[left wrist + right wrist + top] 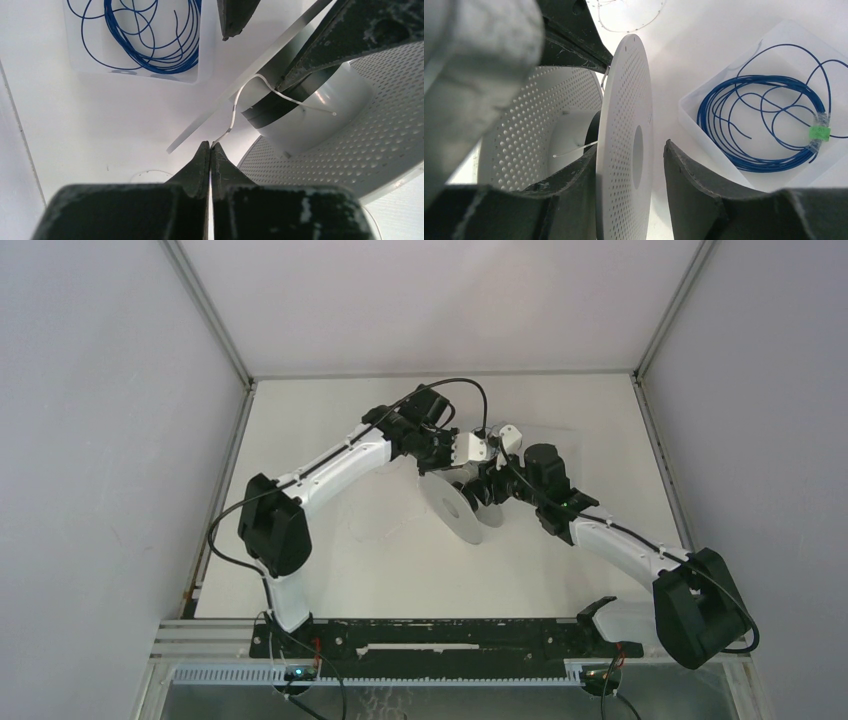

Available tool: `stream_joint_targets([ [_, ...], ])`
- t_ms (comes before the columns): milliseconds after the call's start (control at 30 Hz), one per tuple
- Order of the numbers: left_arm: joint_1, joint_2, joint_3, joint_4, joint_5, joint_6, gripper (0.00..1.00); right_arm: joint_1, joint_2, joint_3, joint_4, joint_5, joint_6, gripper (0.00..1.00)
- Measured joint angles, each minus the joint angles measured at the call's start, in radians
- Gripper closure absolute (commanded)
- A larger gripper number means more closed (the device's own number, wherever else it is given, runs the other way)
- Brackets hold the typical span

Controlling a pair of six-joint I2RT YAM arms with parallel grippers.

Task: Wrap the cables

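A thin pale cable (234, 107) runs from my left gripper (210, 145), which is shut on it, up to the hub of a white perforated spool (320, 115). A black band crosses the hub, and the cable's free end (574, 149) sticks out from it. More of the strand lies in faint loose loops (380, 530) on the table. My right gripper (630, 147) straddles the spool's near flange (624, 100). Its jaws are open: one finger is against the flange's inner face and the other stands apart from it. The spool (460, 508) stands on edge between both grippers.
A clear tray (689, 107) holding a coil of blue wire (764, 125) with a green tag sits just beyond the spool. The enclosure walls (120, 440) close in left, right and behind. A black rail (450, 635) runs along the near edge.
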Motion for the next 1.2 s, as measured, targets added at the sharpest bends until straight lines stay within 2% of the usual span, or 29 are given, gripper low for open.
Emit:
stream_joint_targets([
  [500, 0.002, 0.011, 0.016, 0.001, 0.060, 0.003, 1.00, -0.008, -0.023, -0.003, 0.005, -0.011, -0.002, 0.49],
  [667, 0.002, 0.012, 0.017, 0.000, 0.091, 0.002, 1.00, -0.007, -0.036, -0.016, 0.029, -0.010, -0.005, 0.52],
  [867, 0.002, 0.020, 0.017, 0.002, 0.110, -0.009, 1.00, -0.006, -0.037, -0.021, 0.042, 0.009, -0.018, 0.71],
  [1067, 0.002, 0.024, 0.017, 0.009, 0.115, -0.020, 0.99, 0.003, -0.038, -0.021, 0.047, 0.018, -0.036, 0.84],
  [1200, 0.003, 0.024, 0.017, 0.010, 0.113, -0.024, 0.95, 0.008, -0.038, -0.021, 0.049, 0.035, -0.054, 0.95],
])
